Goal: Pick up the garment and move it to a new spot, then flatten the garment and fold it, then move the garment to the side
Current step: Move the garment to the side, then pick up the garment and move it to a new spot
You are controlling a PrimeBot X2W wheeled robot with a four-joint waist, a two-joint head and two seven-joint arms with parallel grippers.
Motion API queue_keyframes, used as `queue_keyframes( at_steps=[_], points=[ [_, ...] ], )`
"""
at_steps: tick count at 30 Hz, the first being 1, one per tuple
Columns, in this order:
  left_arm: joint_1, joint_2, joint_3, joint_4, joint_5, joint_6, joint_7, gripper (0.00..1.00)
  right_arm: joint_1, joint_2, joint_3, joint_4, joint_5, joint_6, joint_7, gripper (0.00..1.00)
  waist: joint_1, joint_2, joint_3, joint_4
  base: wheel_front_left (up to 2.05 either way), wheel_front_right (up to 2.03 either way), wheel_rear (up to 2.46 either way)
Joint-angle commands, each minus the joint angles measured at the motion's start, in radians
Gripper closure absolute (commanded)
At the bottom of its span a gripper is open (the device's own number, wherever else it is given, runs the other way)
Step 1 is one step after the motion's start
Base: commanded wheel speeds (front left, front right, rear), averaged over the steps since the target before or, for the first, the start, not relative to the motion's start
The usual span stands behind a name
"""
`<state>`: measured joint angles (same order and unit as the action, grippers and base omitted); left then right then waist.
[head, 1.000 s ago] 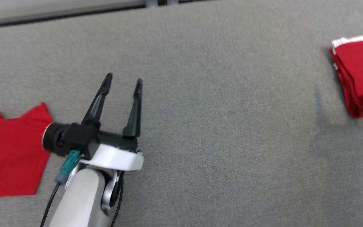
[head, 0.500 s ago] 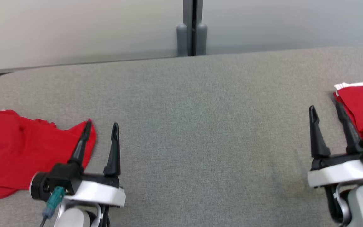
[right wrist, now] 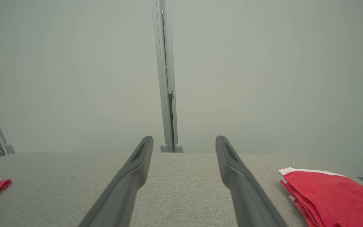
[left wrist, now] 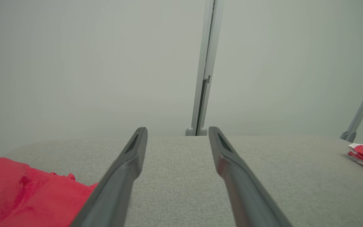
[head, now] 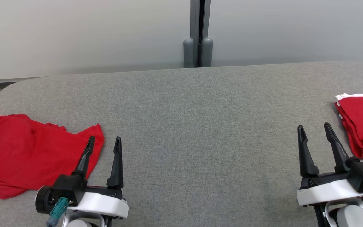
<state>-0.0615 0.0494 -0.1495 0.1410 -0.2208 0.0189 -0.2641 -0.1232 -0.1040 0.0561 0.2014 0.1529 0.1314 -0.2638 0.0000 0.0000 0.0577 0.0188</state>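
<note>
A crumpled red garment [head: 27, 157] lies unfolded at the left end of the grey table [head: 194, 126]; it also fills the lower left of the left wrist view [left wrist: 20, 192]. My left gripper [head: 103, 142] hovers open just right of its edge, nothing between its fingers, and the left wrist view looks along this open left gripper [left wrist: 177, 131]. My right gripper [head: 314, 127] stands open and empty at the lower right, and the right wrist view shows the same open right gripper [right wrist: 184, 141].
A stack of folded red garments with white trim [head: 362, 126] sits at the table's right edge, seen also as a folded stack [right wrist: 329, 195] in the right wrist view. A pale wall with a grey upright post [head: 198, 34] stands behind the table. The table's middle is bare grey fabric.
The head camera has tilted up and swung, bringing the wall and both grippers into the picture. Both grippers stay open; the garments lie as before.
</note>
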Motion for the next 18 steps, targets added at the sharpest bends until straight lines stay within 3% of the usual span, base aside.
queue_keyframes(
  at_steps=[1, 18],
  points=[
    [-0.005, 0.003, 0.003, -0.002, 0.004, 0.003, 0.000, 0.00, 0.002, 0.000, -0.002, -0.006, -0.001, -0.001, -0.001, 0.00, 0.0000, 0.0000, 0.000, 0.000, 0.00, 0.00, 0.00],
    [-0.021, 0.003, 0.002, -0.005, -0.001, 0.007, 0.000, 0.00, -0.006, 0.002, 0.000, -0.008, 0.000, -0.001, -0.001, 0.00, 0.0000, 0.0000, 0.028, 0.016, 0.00, 0.00, 0.00]
  ],
)
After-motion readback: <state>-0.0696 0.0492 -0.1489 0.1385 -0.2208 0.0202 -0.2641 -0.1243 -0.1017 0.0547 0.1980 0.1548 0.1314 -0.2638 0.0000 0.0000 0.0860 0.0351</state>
